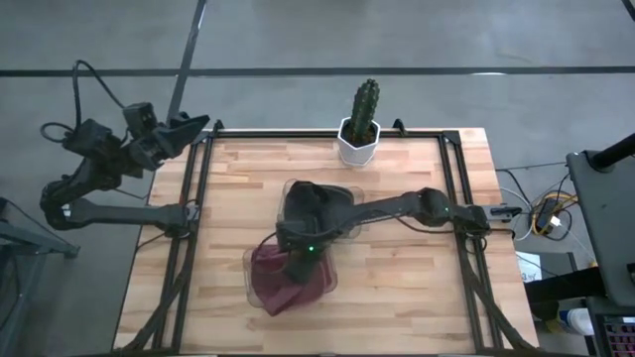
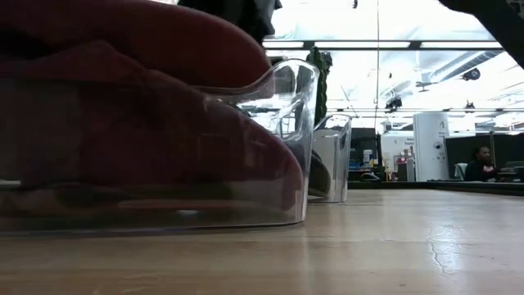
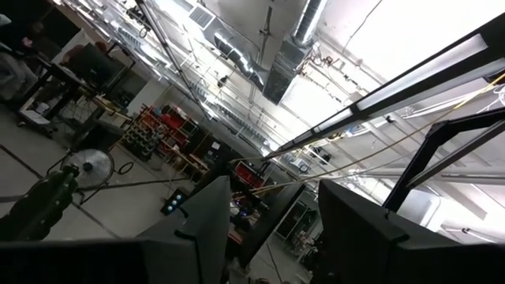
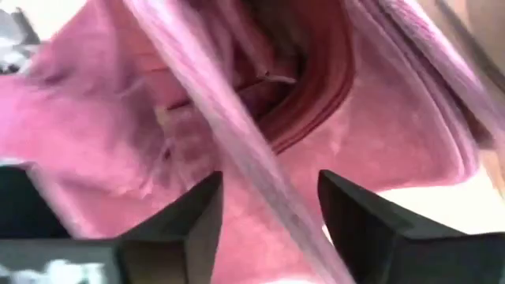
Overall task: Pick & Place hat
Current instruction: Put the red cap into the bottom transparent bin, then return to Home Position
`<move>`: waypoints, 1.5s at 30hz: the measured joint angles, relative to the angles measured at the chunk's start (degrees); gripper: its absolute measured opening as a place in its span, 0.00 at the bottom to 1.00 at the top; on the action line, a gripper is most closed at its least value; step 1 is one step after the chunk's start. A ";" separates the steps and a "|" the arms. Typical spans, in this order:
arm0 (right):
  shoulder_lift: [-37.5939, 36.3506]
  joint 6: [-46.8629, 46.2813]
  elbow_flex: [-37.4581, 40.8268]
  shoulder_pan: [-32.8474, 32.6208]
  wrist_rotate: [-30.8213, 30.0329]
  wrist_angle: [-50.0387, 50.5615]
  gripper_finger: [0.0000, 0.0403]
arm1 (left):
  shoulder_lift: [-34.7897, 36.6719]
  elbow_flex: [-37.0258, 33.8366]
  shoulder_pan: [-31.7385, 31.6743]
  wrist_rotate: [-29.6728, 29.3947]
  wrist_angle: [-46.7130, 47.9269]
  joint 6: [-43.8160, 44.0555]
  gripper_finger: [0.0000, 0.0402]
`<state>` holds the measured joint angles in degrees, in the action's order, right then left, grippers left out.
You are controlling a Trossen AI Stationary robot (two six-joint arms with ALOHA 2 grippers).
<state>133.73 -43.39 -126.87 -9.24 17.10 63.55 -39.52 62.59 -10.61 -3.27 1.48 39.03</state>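
Note:
A dark red hat [image 1: 288,280] lies crumpled in a clear plastic tub [image 1: 250,281] near the table's middle. In the low view the dark red hat [image 2: 123,123] fills the picture's left, close to the camera. My right gripper [image 1: 298,260] reaches in from the table's right and points down over the hat, open. In the right wrist view a raised fold [image 4: 260,170] of the hat runs between the open right gripper's [image 4: 270,217] fingers. My left gripper [image 3: 272,229] is open, parked off the table's far left corner, pointing roughly level, tilted a little upward. My right gripper stands open from above on either side of a raised fold [image 4: 245,142] of the dark red hat, which lies in the tub. Whether the fingers touch the cloth I cannot tell.
A black hat [image 1: 319,203] lies under the right arm, just beyond the red one, seemingly in a second clear tub [image 2: 332,156]. A cactus in a white pot [image 1: 359,134] stands at the table's far edge. Bare wood shows on the table's right [image 1: 417,278] and left.

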 joint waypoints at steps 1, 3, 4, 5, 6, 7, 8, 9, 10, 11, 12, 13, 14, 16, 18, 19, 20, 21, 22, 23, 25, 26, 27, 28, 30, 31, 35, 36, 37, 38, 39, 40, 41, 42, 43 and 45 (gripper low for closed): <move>-0.67 0.25 0.00 -0.02 0.02 0.34 0.50 | -0.08 -0.01 0.00 0.01 0.02 0.00 0.46; -2.38 0.40 -0.28 -0.04 0.11 -0.04 0.54 | -0.18 -0.02 0.00 0.02 -0.01 0.00 0.46; -3.20 0.82 -0.35 -0.05 0.13 -0.15 0.55 | -0.21 -0.02 0.00 0.00 0.00 0.00 0.46; -3.95 1.38 -0.35 -0.06 0.09 0.02 0.57 | -0.25 -0.02 0.00 0.02 0.00 0.00 0.46; -4.50 1.70 -0.35 -0.06 -0.15 0.33 0.57 | -0.25 -0.02 0.00 0.02 0.13 0.00 0.46; -5.21 1.82 -0.34 -0.07 -0.98 1.11 0.58 | -0.25 -0.02 0.00 0.02 0.50 0.00 0.46; -5.82 1.83 -0.30 -0.09 -2.04 2.40 0.58 | -0.25 -0.02 0.00 0.02 1.10 0.00 0.46; -6.51 1.83 -0.26 -0.09 -3.05 3.41 0.59 | -0.25 -0.02 0.00 0.01 1.68 0.00 0.46; -7.53 2.06 -0.24 -0.09 -4.29 4.12 0.59 | -0.25 -0.02 0.00 0.01 2.29 -0.01 0.46; -8.49 2.68 -0.24 -0.09 -5.52 4.61 0.58 | -0.25 -0.02 0.00 0.00 3.21 -0.02 0.46; -9.83 3.44 -0.24 -0.09 -6.35 4.75 0.57 | -0.25 -0.02 0.00 0.02 4.10 0.00 0.46; -11.03 4.26 -0.26 -0.09 -6.84 4.79 0.55 | -0.25 -0.02 0.00 -0.08 5.28 -0.02 0.46; -12.11 4.91 -0.28 -0.17 -7.41 4.63 0.52 | -0.26 -0.02 0.00 -0.46 6.80 -0.08 0.46; -13.93 6.66 -0.28 -0.51 -9.61 3.73 0.43 | -0.33 -0.02 0.00 -1.35 10.16 -0.60 0.45; -15.47 8.60 0.09 -0.87 -11.34 1.15 0.30 | -0.42 -0.04 0.00 -1.54 13.70 -2.00 0.41; -16.17 9.53 0.45 -0.94 -11.54 -0.42 0.22 | -0.47 -0.04 0.00 -1.71 15.31 -3.12 0.39; -16.76 10.72 0.77 -0.94 -11.75 -1.82 0.14 | -0.53 -0.05 0.00 -1.88 16.82 -3.99 0.35; -17.34 12.17 0.99 -0.94 -12.80 -2.74 0.08 | -0.69 -0.12 0.02 -2.15 17.95 -4.71 0.30; -17.89 13.10 1.20 -0.94 -14.68 -2.74 0.06 | -0.80 -0.29 0.00 -2.28 18.38 -5.12 0.26; -18.39 14.01 1.56 -0.94 -17.27 -2.40 0.05 | -0.84 -0.54 0.00 -2.44 18.62 -5.71 0.20; -19.59 17.52 2.87 -0.89 -21.22 -2.69 0.03 | -0.94 -1.16 0.00 -2.47 18.77 -7.25 0.08; -20.54 19.65 4.04 -0.92 -22.04 -3.49 0.02 | -0.96 -1.55 0.00 -2.20 18.65 -8.08 0.04; -21.59 20.89 5.49 -0.92 -22.63 -4.99 0.02 | -0.97 -2.06 0.02 -1.86 18.39 -8.58 0.03; -22.93 21.61 7.22 -0.93 -22.71 -6.92 0.02 | -0.99 -2.67 0.05 -1.54 18.04 -9.03 0.02; -26.05 24.08 11.76 -0.92 -22.00 -11.73 0.02 | -1.21 -4.17 0.38 0.01 16.65 -9.71 0.02; -27.81 25.61 14.42 -0.92 -21.47 -15.04 0.02 | -1.25 -4.98 0.60 0.67 15.79 -10.07 0.01; -35.71 29.17 27.91 -0.81 -18.60 -30.33 0.02 | -1.58 -8.47 1.44 1.20 13.42 -11.75 0.00; -37.84 29.26 31.70 -0.81 -18.40 -34.30 0.02 | -1.72 -9.59 1.62 1.42 13.23 -12.03 0.01; -40.20 29.04 35.59 -0.83 -18.34 -38.27 0.02 | -1.87 -10.67 1.72 2.15 13.30 -11.78 0.01; -42.54 28.34 39.35 -0.85 -18.32 -41.97 0.02 | -1.95 -11.83 1.73 2.87 13.21 -10.37 0.01; -44.89 27.31 43.01 -0.89 -18.34 -45.04 0.02 | -2.18 -13.07 1.73 3.12 12.56 -8.51 0.01; -47.28 26.26 46.55 -0.89 -18.48 -47.42 0.02 | -2.28 -14.07 1.73 3.34 12.09 -6.56 0.01; -49.38 25.05 49.64 -0.89 -19.04 -49.27 0.02 | -2.30 -15.07 1.73 4.02 12.19 -4.94 0.01; -51.51 24.29 52.47 -0.89 -20.27 -50.27 0.02 | -2.47 -16.42 1.73 4.51 12.56 -4.43 0.01; -53.34 24.17 55.03 -0.89 -21.92 -50.28 0.02 | -2.55 -17.87 1.73 4.64 13.44 -5.07 0.01; -56.83 24.48 59.77 -0.84 -24.48 -50.14 0.02 | -2.23 -20.14 1.73 3.95 13.34 -9.24 0.01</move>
<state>76.90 -18.92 -67.10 -10.07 -7.38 13.41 -41.76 42.45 -8.88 0.69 14.82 29.79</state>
